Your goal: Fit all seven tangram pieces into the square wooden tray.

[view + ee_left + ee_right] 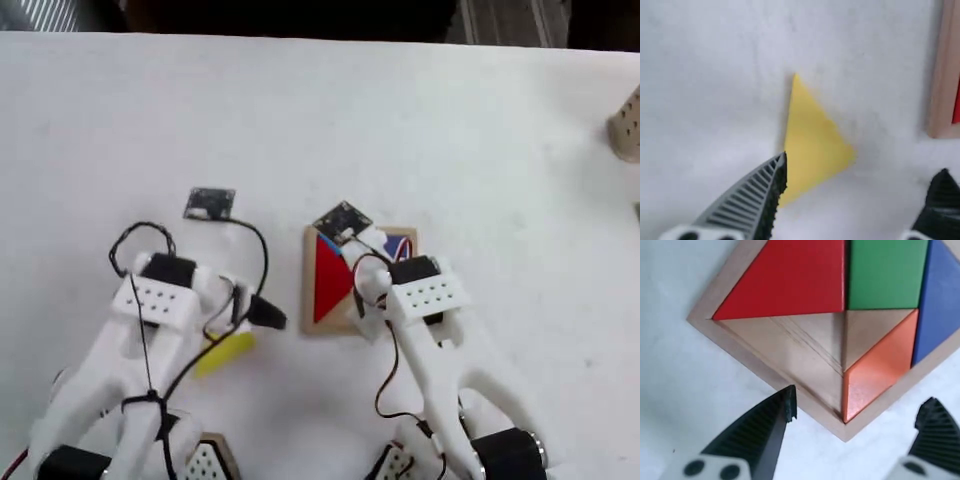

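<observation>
In the high view the two white arms rise from the bottom edge, the left arm (150, 310) at lower left and the right arm (425, 300) right of centre. Just past the left arm, a yellow triangle (224, 354) lies flat on the white worktop (450, 130), left of the tray and apart from it.

In the left wrist view the left tool (862, 167) stands wide open and holds nothing. One ribbed finger (765, 195) overlaps the edge of the yellow triangle (812, 150); whether it touches, I cannot tell. The other finger sits well off to the lower right. A strip of tray rim (942, 75) shows at the right edge.

The square wooden tray (308, 290) lies at mid-frame, partly under the right arm. In the right wrist view the right tool (860, 400) is also spread wide and empty, above a corner of the tray (765, 370). Inside lie a red triangle (790, 275), a green piece (885, 272), a blue piece (940, 305) and an orange parallelogram (875, 370); bare wood floor (790, 345) shows between the red and the orange.

Farther off, a perforated tan object (627, 125) stands at the right edge.
</observation>
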Controlling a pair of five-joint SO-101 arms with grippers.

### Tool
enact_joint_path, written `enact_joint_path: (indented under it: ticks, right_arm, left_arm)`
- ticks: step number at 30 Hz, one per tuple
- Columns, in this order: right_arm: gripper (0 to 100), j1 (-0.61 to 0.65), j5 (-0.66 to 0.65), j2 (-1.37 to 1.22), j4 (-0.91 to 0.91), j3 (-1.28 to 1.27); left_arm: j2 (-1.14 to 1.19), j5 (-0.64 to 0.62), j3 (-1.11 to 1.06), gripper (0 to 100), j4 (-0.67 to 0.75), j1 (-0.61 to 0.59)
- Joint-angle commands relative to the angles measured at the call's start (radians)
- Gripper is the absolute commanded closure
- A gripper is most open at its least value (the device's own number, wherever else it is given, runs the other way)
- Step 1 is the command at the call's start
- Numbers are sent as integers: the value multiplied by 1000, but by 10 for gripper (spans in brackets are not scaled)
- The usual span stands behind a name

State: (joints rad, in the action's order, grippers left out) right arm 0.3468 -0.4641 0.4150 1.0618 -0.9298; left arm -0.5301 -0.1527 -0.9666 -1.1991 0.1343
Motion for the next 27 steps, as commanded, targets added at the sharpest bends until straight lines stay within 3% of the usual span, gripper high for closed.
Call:
enact_joint_path:
  ticks: [1,13,16,27]
  right_arm:
    - [630,5,-15,13,5,5]
    - [630,4,-12,13,8,5]
    - [630,4,-12,13,5,5]
    - [630,4,-15,13,4,5]
  left_arm:
    - [4,52,-6,579,-38,5]
    - [343,104,78,584,38,-65]
    - [357,155,77,584,37,-64]
    - [354,158,77,584,37,-65]
